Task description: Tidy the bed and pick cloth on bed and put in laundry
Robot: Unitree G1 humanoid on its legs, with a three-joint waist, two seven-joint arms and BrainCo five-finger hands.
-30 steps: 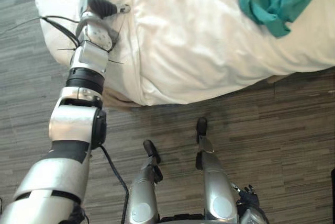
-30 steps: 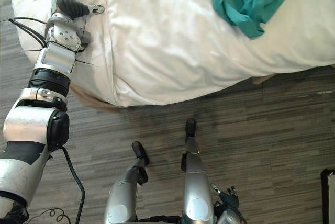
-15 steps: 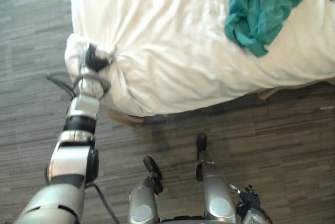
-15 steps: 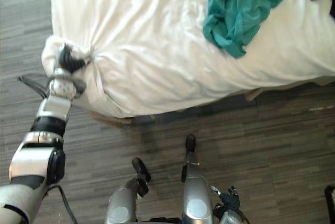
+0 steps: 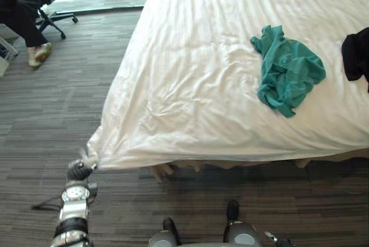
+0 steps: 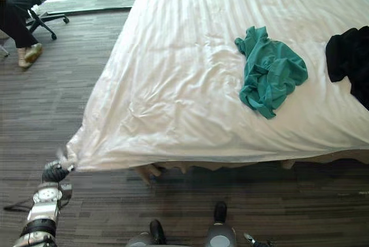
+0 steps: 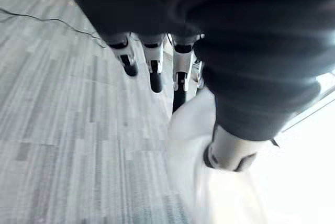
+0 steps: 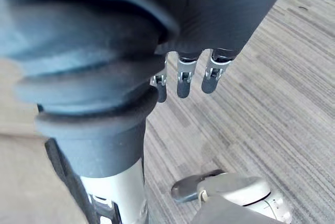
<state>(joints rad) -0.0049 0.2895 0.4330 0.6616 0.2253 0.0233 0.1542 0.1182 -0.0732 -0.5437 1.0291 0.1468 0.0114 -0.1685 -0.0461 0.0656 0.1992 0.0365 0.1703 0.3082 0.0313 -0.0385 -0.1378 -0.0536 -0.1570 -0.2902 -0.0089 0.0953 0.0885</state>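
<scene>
So, count-wise: one bed [image 5: 242,10], one white sheet [image 5: 150,126] over it, and two loose cloths on top. The teal cloth [image 5: 288,74] lies crumpled on the bed's right half. The black cloth [image 5: 357,53] sits at the bed's right side, cut off, so I can't tell what garment it is. The left hand [image 5: 78,170] is just off the bed's near left corner, clamped on the sheet's corner, which is drawn to a point above the floor [image 5: 46,120]. The right hand [image 8: 183,77] hangs over the floor, fingers loose, holding nothing. One person [image 5: 23,10] sits on a chair [image 5: 49,13] past the bed's far left corner, mostly cut off.
</scene>
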